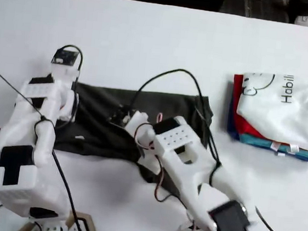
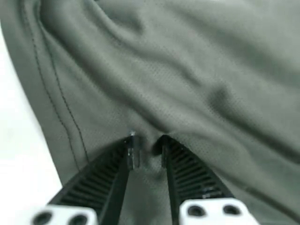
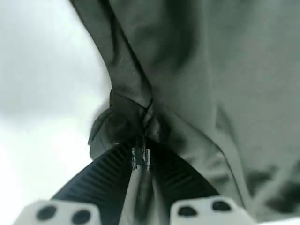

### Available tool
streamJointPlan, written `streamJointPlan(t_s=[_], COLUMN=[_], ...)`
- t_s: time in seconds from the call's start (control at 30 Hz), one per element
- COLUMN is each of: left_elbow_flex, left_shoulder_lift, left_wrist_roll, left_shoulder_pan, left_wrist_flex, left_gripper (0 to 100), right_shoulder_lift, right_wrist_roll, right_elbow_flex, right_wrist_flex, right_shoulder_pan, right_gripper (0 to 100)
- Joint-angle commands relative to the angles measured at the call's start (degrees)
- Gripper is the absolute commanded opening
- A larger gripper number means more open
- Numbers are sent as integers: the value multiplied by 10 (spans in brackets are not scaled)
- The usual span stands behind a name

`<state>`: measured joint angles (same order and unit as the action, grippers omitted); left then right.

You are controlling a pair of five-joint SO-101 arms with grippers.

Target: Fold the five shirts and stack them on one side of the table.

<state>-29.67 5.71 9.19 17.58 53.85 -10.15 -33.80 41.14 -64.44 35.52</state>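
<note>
High view: dark shirt (image 1: 105, 117) half hidden

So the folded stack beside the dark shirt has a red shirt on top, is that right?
No: a white shirt tops the folded stack, the red shirt lies under it, as the high view shows. The stack is beside the dark shirt.
</note>
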Motion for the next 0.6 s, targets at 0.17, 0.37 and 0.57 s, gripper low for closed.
streamJointPlan(t_s=[0.17,0.37,0.57], left_elbow_flex=[24,24,24], left_shoulder_lift=[-29,-28,-28], left_wrist_roll=[-2,-2,-2], left_shoulder_pan=[7,6,7], left_wrist_flex=[2,2,2], left_gripper=[103,103,103], right_shoulder_lift=[-129,-144,-82], right_wrist_roll=[0,0,3], right_elbow_flex=[-4,4,47], right_wrist_flex=[-98,-136,-91], right_shoulder_pan=[7,93,109], right_gripper=[21,22,65])
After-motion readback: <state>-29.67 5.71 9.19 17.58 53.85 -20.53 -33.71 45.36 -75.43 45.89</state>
